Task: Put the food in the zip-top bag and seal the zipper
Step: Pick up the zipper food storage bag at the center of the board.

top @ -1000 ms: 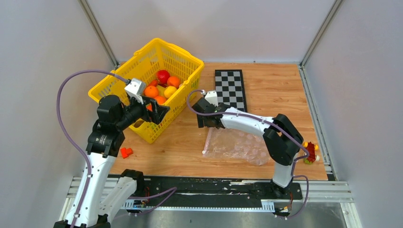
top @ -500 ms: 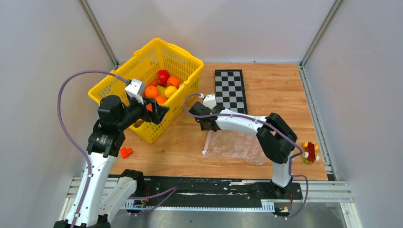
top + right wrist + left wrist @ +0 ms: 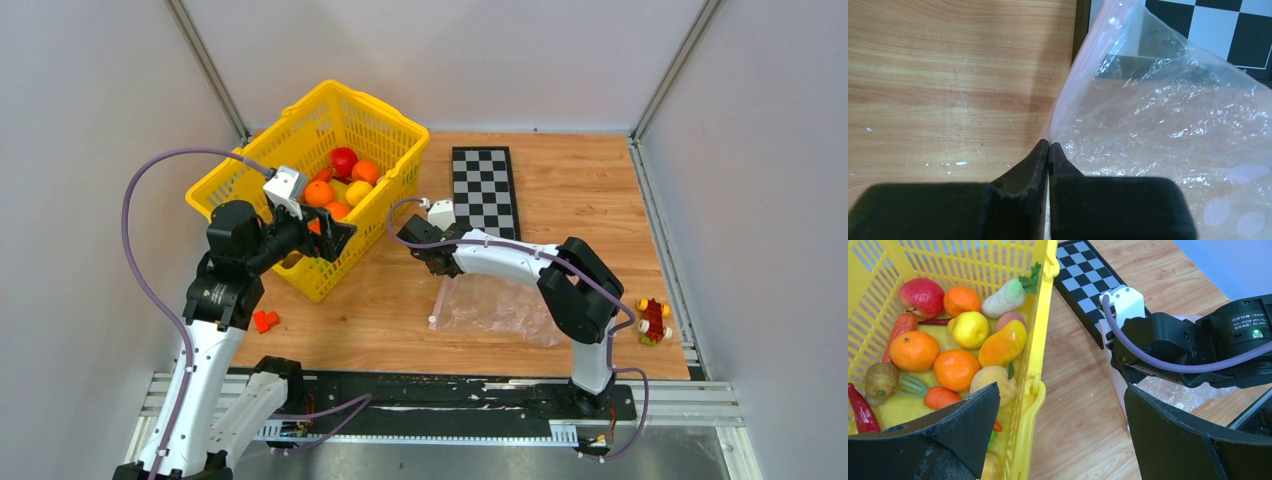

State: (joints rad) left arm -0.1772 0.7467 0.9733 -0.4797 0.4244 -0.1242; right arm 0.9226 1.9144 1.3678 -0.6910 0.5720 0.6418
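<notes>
Item: clear, crinkly plastic zip-top bag [image 3: 497, 308] printed with pale pink dots, lying flat on the wood-grain counter [image 3: 580, 200]. Its far edge overlaps the near end of the black-and-white checkerboard [image 3: 486, 185], and its mouth side faces the yellow plastic lattice basket [image 3: 400, 135]. Zipper [image 3: 1083, 70]: thin pinkish translucent press-seal strip along that mouth edge. Right end effector [image 3: 1048, 148]: fingers pressed together, pinching the zipper strip low over the counter; whether one lip or both is caught cannot be told. Food [image 3: 955, 371]: small toy fruits and vegetables, mostly orange and yellow rounded pieces with a red one and a pale one, all heaped in the basket; none visible in the bag. Left end effector [image 3: 1063, 440]: fingers wide apart, holding nothing, poised above the basket's wall nearest the bag. Step in hand, as judged: opening the bag's mouth before loading. Handling note: raise the pinched edge slowly and only a little, so the lower lip rests on the counter and the mouth gapes towards the basket. If both lips rise together, release and re-pinch the top layer alone. Thin film slips and tears easily, so avoid jerks. The left end effector is best sent for a rounded piece lying near the wall.
</notes>
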